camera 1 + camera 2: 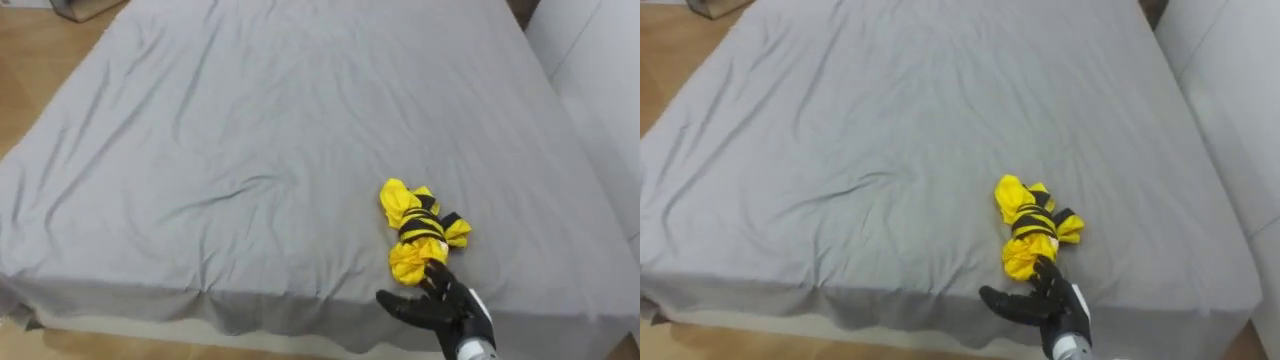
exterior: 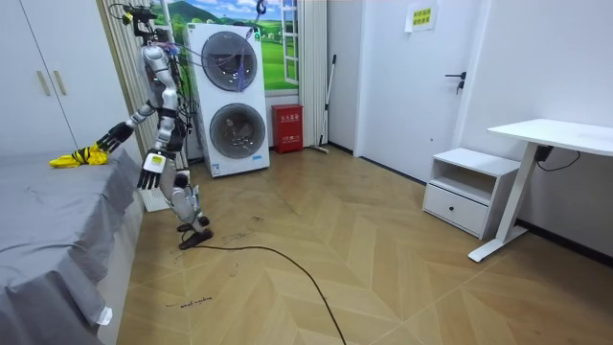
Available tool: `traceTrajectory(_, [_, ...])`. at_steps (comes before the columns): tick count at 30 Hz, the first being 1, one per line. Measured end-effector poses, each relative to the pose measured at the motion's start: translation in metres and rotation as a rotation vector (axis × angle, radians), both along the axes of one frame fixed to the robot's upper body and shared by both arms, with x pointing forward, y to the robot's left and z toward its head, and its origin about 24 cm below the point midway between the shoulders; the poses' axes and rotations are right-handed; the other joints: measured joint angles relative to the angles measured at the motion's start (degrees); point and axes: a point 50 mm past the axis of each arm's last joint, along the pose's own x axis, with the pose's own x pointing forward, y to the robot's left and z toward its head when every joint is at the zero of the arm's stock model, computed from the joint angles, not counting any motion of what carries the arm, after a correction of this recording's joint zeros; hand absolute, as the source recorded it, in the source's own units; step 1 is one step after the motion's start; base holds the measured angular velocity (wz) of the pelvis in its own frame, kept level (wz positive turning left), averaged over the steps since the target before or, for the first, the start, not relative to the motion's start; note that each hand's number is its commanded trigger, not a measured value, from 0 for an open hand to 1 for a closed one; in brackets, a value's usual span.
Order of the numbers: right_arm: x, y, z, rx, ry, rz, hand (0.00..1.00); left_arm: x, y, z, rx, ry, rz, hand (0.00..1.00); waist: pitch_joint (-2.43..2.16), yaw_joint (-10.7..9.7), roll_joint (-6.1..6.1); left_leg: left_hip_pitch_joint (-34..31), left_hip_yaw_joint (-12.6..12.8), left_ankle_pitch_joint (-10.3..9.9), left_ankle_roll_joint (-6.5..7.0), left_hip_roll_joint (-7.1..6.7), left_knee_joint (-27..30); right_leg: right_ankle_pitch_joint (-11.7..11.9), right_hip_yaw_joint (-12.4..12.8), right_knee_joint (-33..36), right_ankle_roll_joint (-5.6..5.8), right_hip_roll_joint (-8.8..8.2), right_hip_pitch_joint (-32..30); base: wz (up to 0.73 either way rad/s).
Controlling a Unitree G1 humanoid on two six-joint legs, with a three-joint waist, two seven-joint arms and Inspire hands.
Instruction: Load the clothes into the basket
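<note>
A crumpled yellow garment with black stripes [image 1: 417, 233] lies on the grey bed [image 1: 250, 150], close to its near edge and right of the middle. My right hand [image 1: 441, 305] is just in front of it, open, thumb spread to the left and fingertips touching the cloth's near end. In the room view I stand at the bedside, the right arm stretched out to the garment [image 2: 77, 158]. The left hand [image 2: 151, 171] hangs at my side, fingers relaxed.
The bed's near edge [image 1: 200, 305] drops to wooden floor. A white wall or cabinet [image 1: 600, 70] borders the bed on the right. Behind me stand stacked washing machines [image 2: 228, 96], a red box [image 2: 286, 127], a white drawer unit [image 2: 471, 190] and a white desk [image 2: 551, 139].
</note>
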Motion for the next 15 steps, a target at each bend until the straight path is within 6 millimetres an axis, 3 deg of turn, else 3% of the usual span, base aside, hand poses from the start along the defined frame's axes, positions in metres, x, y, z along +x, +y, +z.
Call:
traceTrajectory(1, [0.003,0.001,0.004,-0.015,-0.019,0.014,0.00,-0.004,0.001,-0.001,-0.001,0.009,0.003,0.00,-0.44,-0.4,-0.16,1.3,0.0,0.6,0.43,-0.90,-2.1,-0.3,0.6,0.1,0.56,-0.65,-0.1,-0.27])
traceTrajectory(7, [0.003,-0.002,0.006,-0.038,-0.034,-0.011,0.00,-0.005,-0.002,-0.001,-0.019,0.003,-0.015,0.00,-0.62,-0.6,-0.66,4.5,0.7,2.7,1.40,-4.43,-7.9,-1.2,0.9,-0.9,1.99,-3.02,0.2,-0.01])
traceTrajectory(12, [0.003,-0.003,0.004,-0.069,-0.015,-0.040,0.00,-0.006,-0.002,-0.002,-0.009,0.021,-0.021,0.00,-0.51,-0.2,-0.99,3.2,0.2,3.2,1.80,-5.20,-8.5,-1.5,0.5,-1.5,2.31,-3.66,-1.1,0.07])
traceTrajectory(15, [0.017,-0.002,0.008,-0.094,-0.032,-0.036,0.00,-0.002,-0.001,-0.004,-0.003,0.029,-0.025,0.00,-0.31,0.0,-1.24,1.5,0.0,3.8,2.06,-5.45,-8.7,-1.5,-0.3,-0.6,2.37,-3.94,-3.0,0.08])
